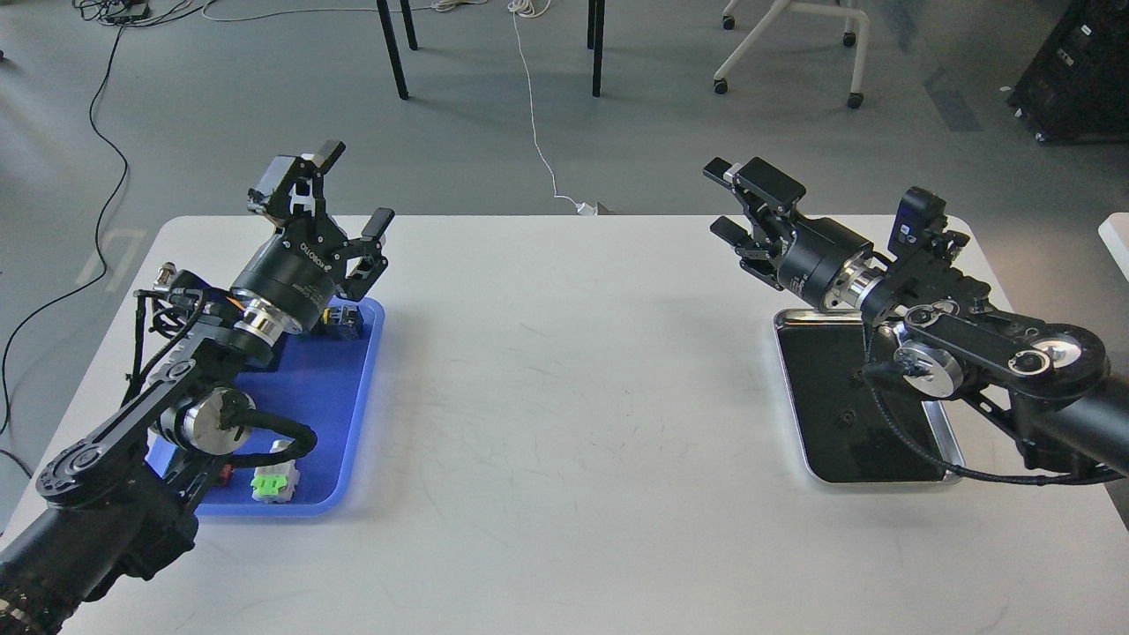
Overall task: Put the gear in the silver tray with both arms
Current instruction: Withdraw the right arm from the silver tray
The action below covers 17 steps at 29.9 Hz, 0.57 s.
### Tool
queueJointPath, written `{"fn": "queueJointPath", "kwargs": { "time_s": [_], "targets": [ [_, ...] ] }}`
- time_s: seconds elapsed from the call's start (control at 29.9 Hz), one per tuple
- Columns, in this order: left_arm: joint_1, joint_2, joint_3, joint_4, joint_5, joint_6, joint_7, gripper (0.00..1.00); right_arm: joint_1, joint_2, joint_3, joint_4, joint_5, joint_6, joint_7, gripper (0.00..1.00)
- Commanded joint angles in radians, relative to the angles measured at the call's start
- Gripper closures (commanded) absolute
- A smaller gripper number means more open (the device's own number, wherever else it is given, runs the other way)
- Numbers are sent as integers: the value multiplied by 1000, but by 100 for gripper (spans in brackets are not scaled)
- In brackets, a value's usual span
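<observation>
From the head view, a white table [564, 423] filled about the lower two thirds of the frame. The left gripper [348, 190] hung at about ten o'clock, above the far end of a blue tray [348, 423], its fingers spread wide with nothing between them. The blue tray held small parts, among them a white and green piece [274, 483] near its front edge (the arm hid much of the rest). The right gripper [723, 201] sat at about two o'clock, fingers apart and empty, just beyond the far rim of the silver tray [798, 414]. That tray lay at three o'clock, its dark floor partly covered by the right arm.
</observation>
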Motion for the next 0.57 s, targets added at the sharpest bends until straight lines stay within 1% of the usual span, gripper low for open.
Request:
{"fn": "queueJointPath", "kwargs": {
  "time_s": [0.0,0.17,0.37,0.53],
  "targets": [
    [8,-2,-5,2,4,1,0,1,-81,79,126,-9,141,-1,0,2],
    [33,-3,-7,3,3,0,0,1,-119,127,199,-10,241,4,0,2],
    [84,-20,-22,3,9,0,0,1,-116,135,200,-4,237,8,0,2],
    [94,-41,-22,3,44,3,-9,1,-121,126,199,19,238,11,0,2]
  ]
}}
